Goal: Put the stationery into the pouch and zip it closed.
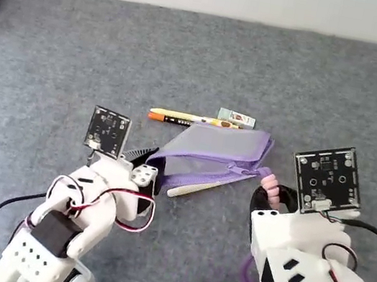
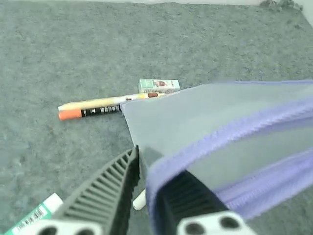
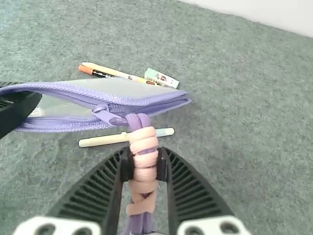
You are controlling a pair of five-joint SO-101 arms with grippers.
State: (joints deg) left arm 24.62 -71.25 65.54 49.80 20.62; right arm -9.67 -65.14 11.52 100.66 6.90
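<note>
Clamping pouch [image 2: 220,117], left gripper [image 2: 142,164], right gripper [image 3: 144,161] pinching strap [image 3: 142,137]

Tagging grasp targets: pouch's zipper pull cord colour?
The pull cord is pink wound on purple; best in right wrist view.

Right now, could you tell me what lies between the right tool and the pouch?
Right wrist view: a pink cord, held by the right tool, runs to the pouch; a white pen lies beneath it.

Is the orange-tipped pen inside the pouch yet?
No, the pen lies outside on the carpet, beside the pouch.
</note>
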